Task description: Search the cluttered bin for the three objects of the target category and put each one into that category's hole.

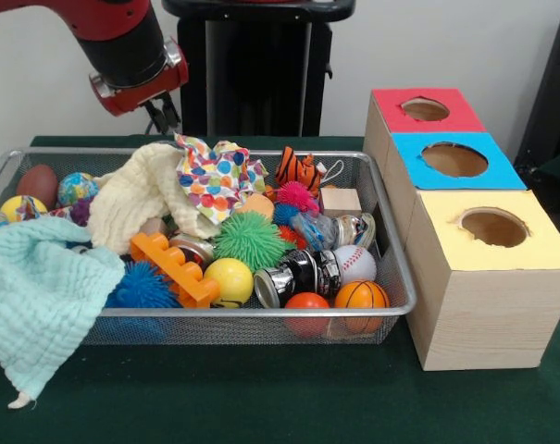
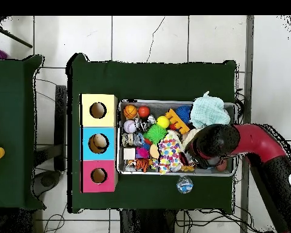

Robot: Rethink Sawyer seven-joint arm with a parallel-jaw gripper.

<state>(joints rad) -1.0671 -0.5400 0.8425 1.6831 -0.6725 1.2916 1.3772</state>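
A wire-mesh bin (image 1: 391, 268) is packed with toys. Along its front lie a baseball (image 1: 354, 263), a small basketball (image 1: 361, 296), an orange ball (image 1: 307, 305) and a yellow ball (image 1: 229, 280). A green spiky ball (image 1: 250, 239), shiny cans (image 1: 298, 275) and an orange plastic block (image 1: 173, 268) fill the middle. Beside the bin stand the red box (image 1: 391, 104), blue box (image 1: 409, 153) and yellow box (image 1: 446, 208), each with a round hole on top. My gripper (image 1: 163, 117) hangs above the bin's far edge over a cream cloth (image 1: 141, 190), shut and holding nothing. From overhead the arm (image 2: 217, 142) hides the gripper.
A mint cloth (image 1: 39, 296) drapes over the bin's front left rim. A polka-dot cloth (image 1: 213, 174), a tiger toy (image 1: 298, 169) and a wooden cube (image 1: 340, 201) lie at the back. Something brownish shows inside the blue box's hole (image 2: 98, 143). A crumpled plastic bottle rests on the table outside the bin.
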